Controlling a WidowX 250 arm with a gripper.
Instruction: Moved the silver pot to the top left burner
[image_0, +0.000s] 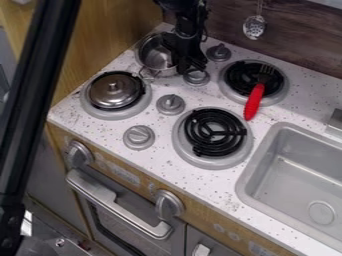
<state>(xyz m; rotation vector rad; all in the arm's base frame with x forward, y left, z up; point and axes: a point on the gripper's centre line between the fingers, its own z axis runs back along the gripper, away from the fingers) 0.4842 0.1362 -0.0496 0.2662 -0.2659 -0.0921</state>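
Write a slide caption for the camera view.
Toy stove: black gripper at a silver pot near the far corner, red-handled fork lying across a burner.

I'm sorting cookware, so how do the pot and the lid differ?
The pot is open, its hollow inside showing, while the lid is a low dome with a knob on top. The pot is by the counter's back left corner; the lid is nearer the front, over a burner. Both are round, shiny and silver.
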